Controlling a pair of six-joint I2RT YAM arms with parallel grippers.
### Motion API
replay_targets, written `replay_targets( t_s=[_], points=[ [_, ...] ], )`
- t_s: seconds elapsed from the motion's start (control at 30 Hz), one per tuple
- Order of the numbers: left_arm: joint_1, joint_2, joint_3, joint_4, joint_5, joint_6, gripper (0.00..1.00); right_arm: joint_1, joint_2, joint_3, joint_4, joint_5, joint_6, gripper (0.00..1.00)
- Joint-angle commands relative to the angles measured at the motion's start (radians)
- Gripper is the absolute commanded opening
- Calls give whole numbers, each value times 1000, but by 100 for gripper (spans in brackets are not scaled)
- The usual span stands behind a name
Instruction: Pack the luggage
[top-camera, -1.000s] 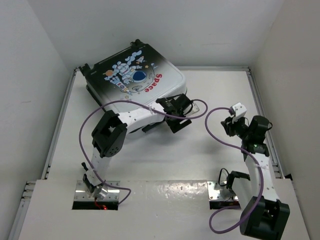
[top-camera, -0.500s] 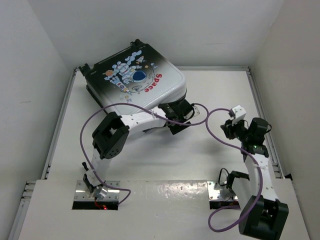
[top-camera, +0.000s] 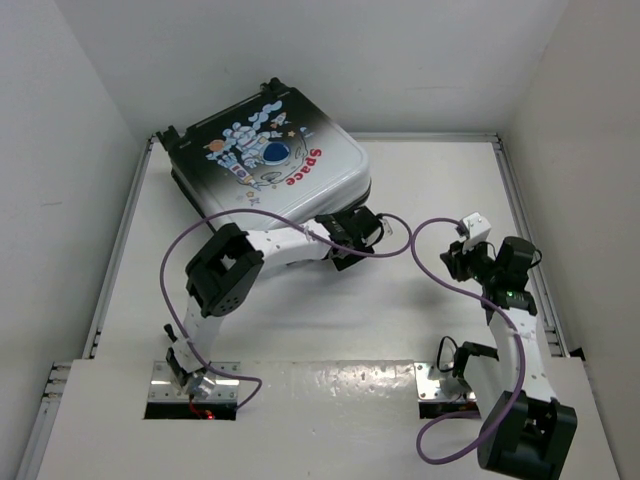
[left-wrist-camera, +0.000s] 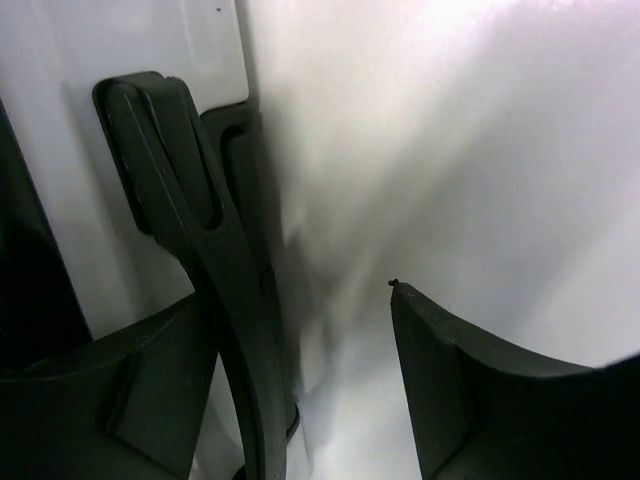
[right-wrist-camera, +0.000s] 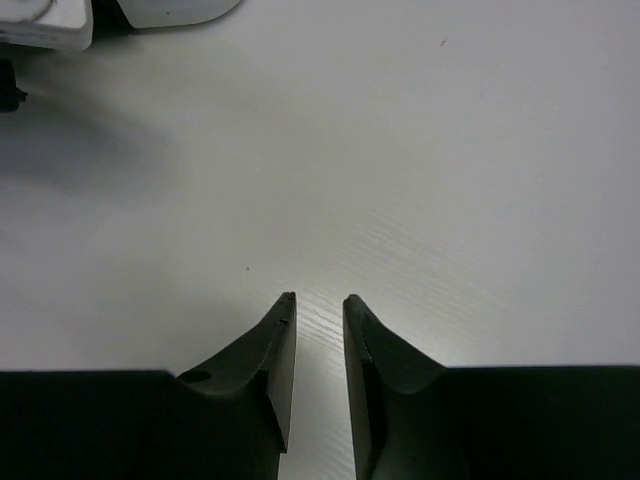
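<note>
The luggage (top-camera: 265, 160) lies shut and flat at the back left of the table, with its astronaut and red "Space" print facing up. My left gripper (top-camera: 350, 232) is at its near right side. In the left wrist view the gripper (left-wrist-camera: 300, 300) is open. The suitcase's black handle (left-wrist-camera: 190, 250) stands between the jaws, close to the left finger, against the white shell (left-wrist-camera: 70, 230). My right gripper (top-camera: 456, 262) hovers over bare table at the right. In the right wrist view it (right-wrist-camera: 320, 300) is empty, with its jaws all but shut and a narrow gap between them.
Purple cables (top-camera: 420, 262) loop from both arms over the middle of the table. A raised rim (top-camera: 518, 200) borders the table, with white walls behind it. The arm bases (top-camera: 190, 385) sit at the near edge.
My left gripper has moved in toward the suitcase's near right side and now sits against it. The right arm has barely shifted.
</note>
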Motion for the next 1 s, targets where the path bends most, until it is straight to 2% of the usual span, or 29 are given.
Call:
replay_targets(
  t_s=[0.0,0.2,0.23,0.33,0.5,0.63,0.8,0.9,0.93,0.97],
  points=[
    [106,109,36,28,79,39,70,-4,5,5,4,-21,-12,25],
    [151,275,254,28,263,77,47,-8,16,28,-2,16,-8,25],
    [151,284,288,28,285,92,39,-11,14,26,3,20,-7,25],
    [130,284,300,28,352,184,31,-22,9,23,14,31,14,25],
    [24,193,161,76,448,417,13,-80,37,20,64,82,159,21],
    [-45,68,-8,112,557,650,3,-210,107,55,66,76,317,21],
    [-114,-62,-187,134,675,865,0,-306,154,74,60,4,364,20],
    [-143,-85,-209,120,738,994,0,-333,144,66,61,-27,356,20],
    [-154,-97,-220,120,756,1051,0,-340,140,65,58,-52,356,20],
    [-154,-113,-233,120,787,1171,0,-358,137,63,54,-58,355,20]
  ],
)
